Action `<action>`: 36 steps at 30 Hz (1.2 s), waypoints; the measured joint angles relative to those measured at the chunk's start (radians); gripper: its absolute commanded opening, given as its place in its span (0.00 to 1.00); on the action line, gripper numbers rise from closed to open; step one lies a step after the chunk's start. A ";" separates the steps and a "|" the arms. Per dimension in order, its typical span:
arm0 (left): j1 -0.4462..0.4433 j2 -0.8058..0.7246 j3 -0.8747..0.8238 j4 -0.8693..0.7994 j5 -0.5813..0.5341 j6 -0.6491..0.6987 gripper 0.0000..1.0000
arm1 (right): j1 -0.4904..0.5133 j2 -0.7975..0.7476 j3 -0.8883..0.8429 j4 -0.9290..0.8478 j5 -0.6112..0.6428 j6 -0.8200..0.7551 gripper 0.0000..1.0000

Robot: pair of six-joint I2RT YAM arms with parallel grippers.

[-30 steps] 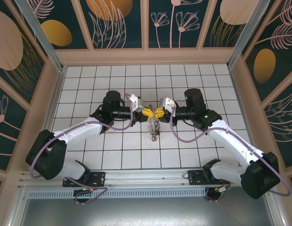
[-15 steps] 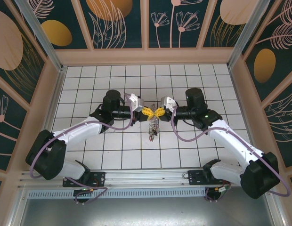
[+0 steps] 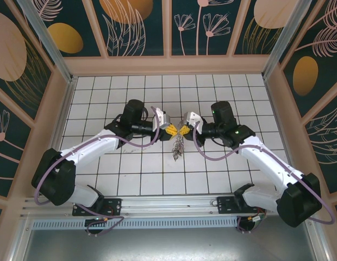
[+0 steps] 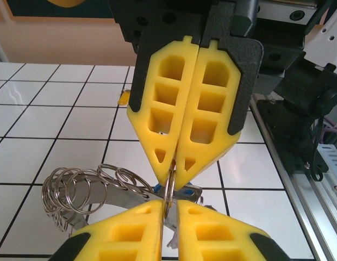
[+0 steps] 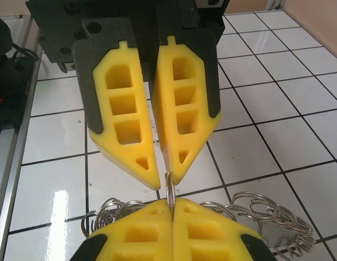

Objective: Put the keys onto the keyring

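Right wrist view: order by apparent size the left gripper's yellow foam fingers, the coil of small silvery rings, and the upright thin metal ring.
Largest: left gripper's yellow foam fingers
Then: coil of small silvery rings
Smallest: upright thin metal ring, seen edge-on, so unsure

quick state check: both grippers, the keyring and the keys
keyring: held edge-on where the fingertips meet
left gripper: fingers slightly parted around the keyring
right gripper: shut on the keyring
keys: bunched with small split rings, hanging from the keyring below the grippers
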 measured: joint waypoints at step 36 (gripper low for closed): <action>-0.010 -0.007 -0.039 0.074 -0.024 -0.038 0.00 | 0.034 -0.009 -0.003 0.006 0.077 -0.001 0.16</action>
